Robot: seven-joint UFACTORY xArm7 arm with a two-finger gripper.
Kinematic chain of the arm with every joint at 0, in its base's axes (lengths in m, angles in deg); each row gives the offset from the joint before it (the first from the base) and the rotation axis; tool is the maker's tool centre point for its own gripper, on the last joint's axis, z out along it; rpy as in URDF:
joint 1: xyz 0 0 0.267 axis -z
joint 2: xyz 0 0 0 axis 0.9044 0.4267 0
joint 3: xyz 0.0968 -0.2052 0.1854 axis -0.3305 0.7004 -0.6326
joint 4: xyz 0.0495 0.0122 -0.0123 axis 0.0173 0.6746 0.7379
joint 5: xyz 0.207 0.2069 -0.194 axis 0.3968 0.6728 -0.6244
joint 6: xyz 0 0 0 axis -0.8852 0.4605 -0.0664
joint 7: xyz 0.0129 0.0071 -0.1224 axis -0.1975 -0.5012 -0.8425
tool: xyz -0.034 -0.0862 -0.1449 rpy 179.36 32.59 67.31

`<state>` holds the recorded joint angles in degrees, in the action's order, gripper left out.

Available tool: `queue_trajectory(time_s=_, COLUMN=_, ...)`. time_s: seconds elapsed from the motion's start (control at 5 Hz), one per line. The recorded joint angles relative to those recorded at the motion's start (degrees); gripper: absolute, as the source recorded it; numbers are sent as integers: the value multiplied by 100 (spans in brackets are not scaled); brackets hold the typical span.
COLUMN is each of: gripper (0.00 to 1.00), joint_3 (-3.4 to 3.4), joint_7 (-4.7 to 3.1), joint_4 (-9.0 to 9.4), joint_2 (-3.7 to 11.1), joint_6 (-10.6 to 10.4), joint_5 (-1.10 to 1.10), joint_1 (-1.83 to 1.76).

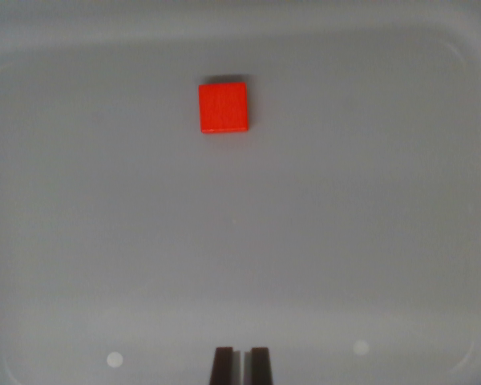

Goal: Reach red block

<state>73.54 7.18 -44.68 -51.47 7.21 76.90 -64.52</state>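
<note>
- Red block (pixel 223 107) is lying flat in the grey tray (pixel 433 200), far side, slightly left.
- It's looking light, stiff; opposite straight edges suit gripping.
- Gripper (pixel 241 365) is hovering near, fingertips nearly together, holding nothing.
</note>
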Motion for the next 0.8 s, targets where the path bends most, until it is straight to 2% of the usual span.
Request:
queue_trajectory(time_s=0.2, gripper=0, joint_3=-6, joint_7=-6, joint_4=3, joint_2=115, joint_6=-111, joint_5=-3, joint_1=-1)
queue_trajectory(time_s=0.4, gripper=0, joint_3=-6, joint_7=-6, joint_4=3, joint_2=115, joint_6=-111, joint_5=-3, joint_1=-1)
queue_trajectory(time_s=0.6, gripper=0, joint_3=-14, joint_7=-13, joint_4=6, joint_2=258, joint_6=-250, joint_5=-6, joint_1=-3)
queue_trajectory(time_s=0.8, gripper=0, joint_3=-14, joint_7=-13, joint_4=6, joint_2=258, joint_6=-250, joint_5=-6, joint_1=-3)
